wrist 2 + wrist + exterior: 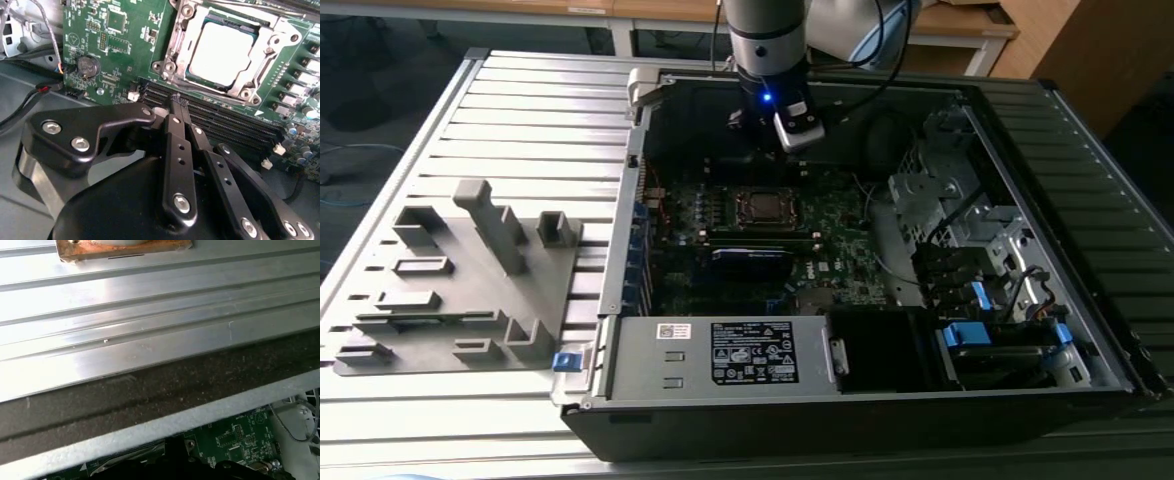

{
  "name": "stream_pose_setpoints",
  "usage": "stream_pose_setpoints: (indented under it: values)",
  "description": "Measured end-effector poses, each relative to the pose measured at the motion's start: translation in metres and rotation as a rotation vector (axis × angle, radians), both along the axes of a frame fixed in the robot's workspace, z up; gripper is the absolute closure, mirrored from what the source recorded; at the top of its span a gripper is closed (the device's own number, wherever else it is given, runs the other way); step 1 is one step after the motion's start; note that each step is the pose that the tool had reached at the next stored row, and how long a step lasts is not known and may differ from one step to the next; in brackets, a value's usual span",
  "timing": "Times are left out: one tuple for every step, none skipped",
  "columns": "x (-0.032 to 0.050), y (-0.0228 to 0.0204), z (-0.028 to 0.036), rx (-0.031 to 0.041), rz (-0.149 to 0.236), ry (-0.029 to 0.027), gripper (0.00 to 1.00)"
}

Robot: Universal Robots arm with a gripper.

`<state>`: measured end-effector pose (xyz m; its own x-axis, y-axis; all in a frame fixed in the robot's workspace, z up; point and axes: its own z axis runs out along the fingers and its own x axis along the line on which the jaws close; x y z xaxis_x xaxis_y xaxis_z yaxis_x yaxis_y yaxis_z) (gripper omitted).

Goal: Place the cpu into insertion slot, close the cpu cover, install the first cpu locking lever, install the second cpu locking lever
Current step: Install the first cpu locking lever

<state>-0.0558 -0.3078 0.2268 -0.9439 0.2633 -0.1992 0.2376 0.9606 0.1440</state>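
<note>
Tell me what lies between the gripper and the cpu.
In the second wrist view, black memory slots run between the gripper and the cpu.

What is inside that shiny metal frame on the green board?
Inside the shiny silver metal cover frame sits the flat square chip with a dull silver-grey top, showing through the frame's square opening. The chip's edges and the socket beneath it are covered.
</note>
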Motion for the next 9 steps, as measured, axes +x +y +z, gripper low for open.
stream_pose_setpoints:
  values:
    - [0.0, 0.0, 0.0001, -0.0001, 0.0, 0.0001, 0.89]
    - [0.0, 0.0, 0.0002, 0.0, 0.0, 0.0007, 0.89]
    - [0.0, 0.0, 0.0001, -0.0008, 0.0, 0.0064, 0.89]
    - [0.0, 0.0, -0.0001, -0.0028, 0.0, 0.0185, 0.89]
    - [0.0001, 0.0, -0.0003, -0.005, 0.0, 0.034, 0.89]
    - [0.0002, 0.0, -0.0004, -0.0074, 0.0, 0.0528, 0.89]
    - [0.0002, 0.0, -0.0005, -0.0102, 0.0, 0.0706, 0.89]
    - [0.0003, 0.0, -0.0006, -0.0127, 0.0, 0.0885, 0.89]
    - [0.0004, -0.0001, -0.0007, -0.0156, 0.0, 0.1067, 0.89]
